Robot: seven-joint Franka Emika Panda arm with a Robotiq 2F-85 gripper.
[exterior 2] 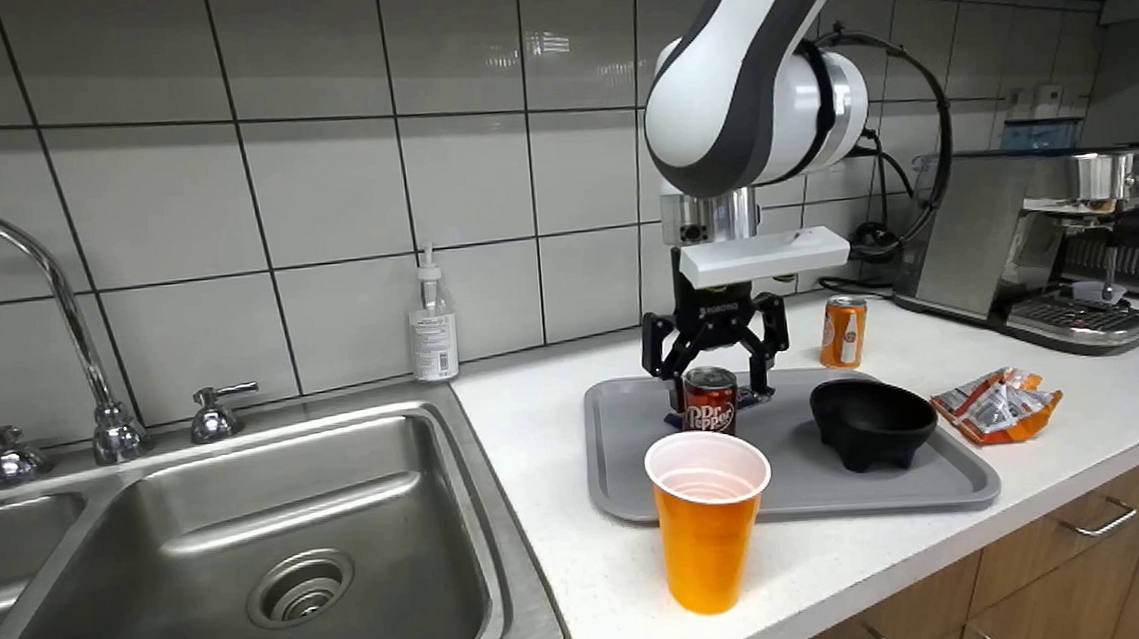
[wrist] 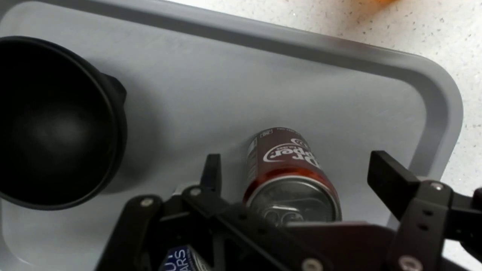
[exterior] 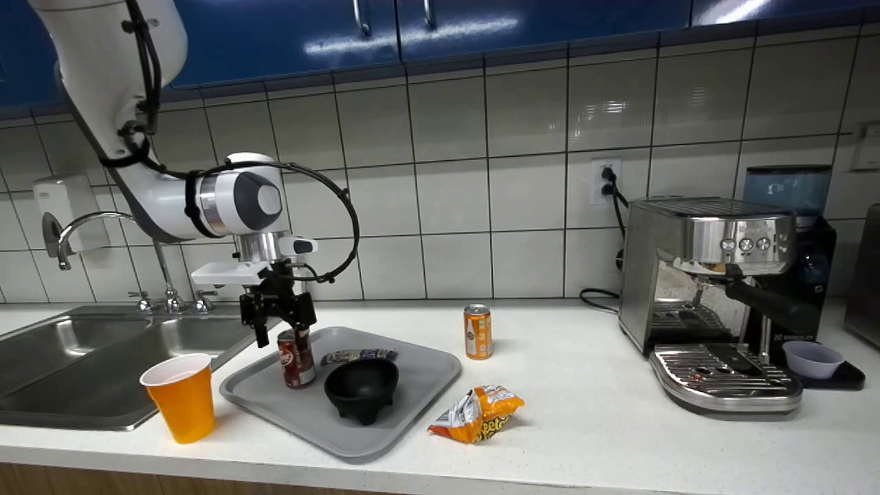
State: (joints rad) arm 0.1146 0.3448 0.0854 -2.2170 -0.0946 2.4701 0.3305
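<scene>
Claw (wrist: 293,171) stood spread, soda can (exterior 2: 711,403) between its fingers (wrist: 212,173), ungripped.
Even squeeze looked best, keeping one finger clear of the snack bar (exterior: 352,355) below.

In the wrist view the left edge cuts the black bowl (wrist: 58,126), and the pincer (wrist: 297,173) hides most of a wrapped bar (wrist: 180,259). In an exterior view the orange cup (exterior 2: 711,545) covers the foot of the red can (exterior 2: 711,403), and the small print on the pump bottle (exterior 2: 433,334) cannot be read.
</scene>
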